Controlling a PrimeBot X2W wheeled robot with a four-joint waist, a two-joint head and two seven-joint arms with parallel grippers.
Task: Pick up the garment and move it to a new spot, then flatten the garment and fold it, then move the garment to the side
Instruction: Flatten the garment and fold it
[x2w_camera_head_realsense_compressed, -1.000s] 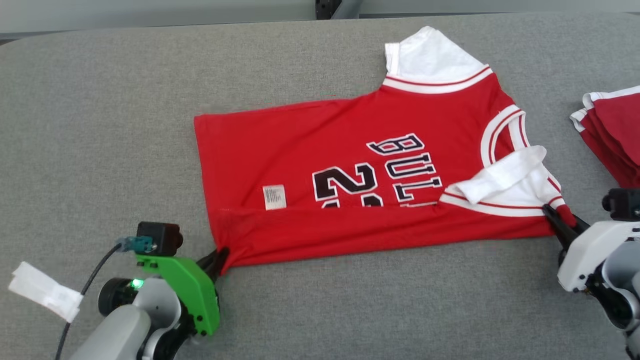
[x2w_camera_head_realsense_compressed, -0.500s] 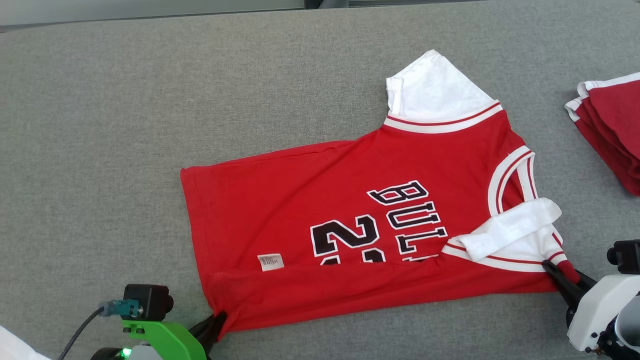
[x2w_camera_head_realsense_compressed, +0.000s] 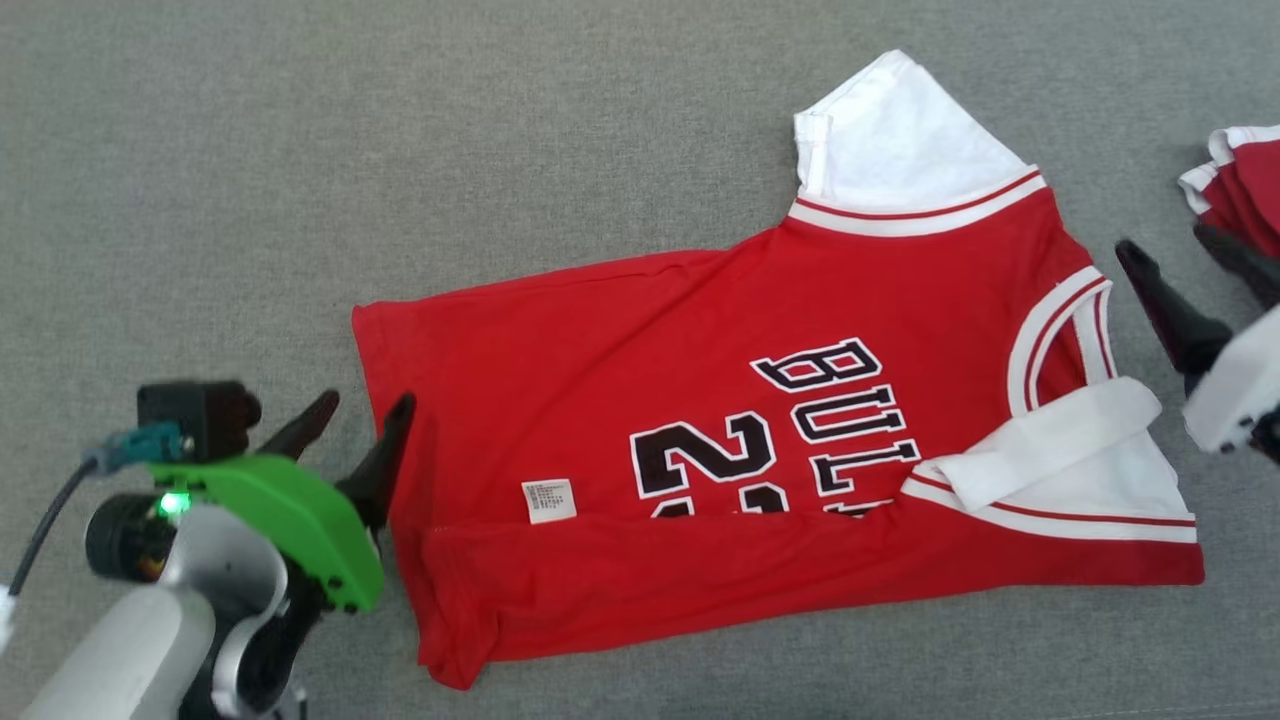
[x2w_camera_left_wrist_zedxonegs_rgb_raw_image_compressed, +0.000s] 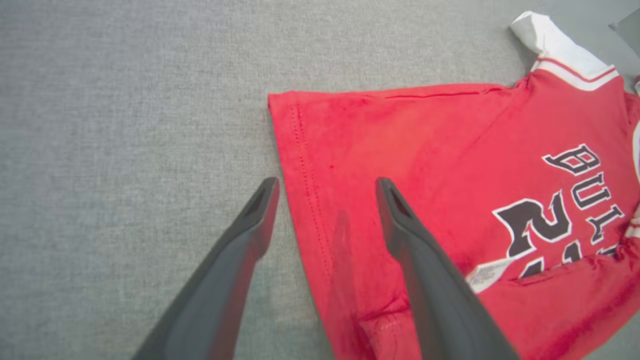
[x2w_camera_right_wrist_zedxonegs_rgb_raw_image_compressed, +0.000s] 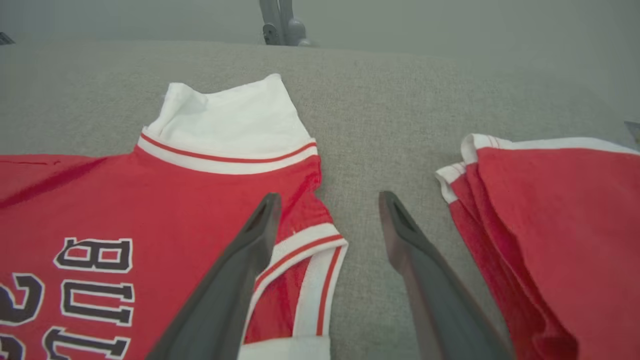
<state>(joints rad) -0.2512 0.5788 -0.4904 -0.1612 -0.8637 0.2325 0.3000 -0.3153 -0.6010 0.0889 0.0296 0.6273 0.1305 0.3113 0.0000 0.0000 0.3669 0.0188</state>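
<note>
The garment (x2w_camera_head_realsense_compressed: 720, 400) is a red jersey with white sleeves and black lettering. It lies flat on the grey cloth surface (x2w_camera_head_realsense_compressed: 200, 200), with its near long edge folded over the body. My left gripper (x2w_camera_head_realsense_compressed: 367, 402) is open above the hem end; in the left wrist view the left gripper (x2w_camera_left_wrist_zedxonegs_rgb_raw_image_compressed: 326, 182) straddles the hem of the garment (x2w_camera_left_wrist_zedxonegs_rgb_raw_image_compressed: 450, 140), one finger over the grey cloth. My right gripper (x2w_camera_head_realsense_compressed: 1165, 242) is open beside the collar end. In the right wrist view the right gripper (x2w_camera_right_wrist_zedxonegs_rgb_raw_image_compressed: 330, 196) hangs over the armhole trim of the garment (x2w_camera_right_wrist_zedxonegs_rgb_raw_image_compressed: 150, 200), holding nothing.
A pile of folded red garments (x2w_camera_head_realsense_compressed: 1245, 185) with white trim lies at the right edge, close to my right gripper, and the pile (x2w_camera_right_wrist_zedxonegs_rgb_raw_image_compressed: 550, 210) sits just right of its fingers. The grey surface stretches wide to the left and far side.
Both grippers have opened and let go of the garment's near corners, then lifted away from them. The fold along the near edge stays. The head camera has tilted down.
</note>
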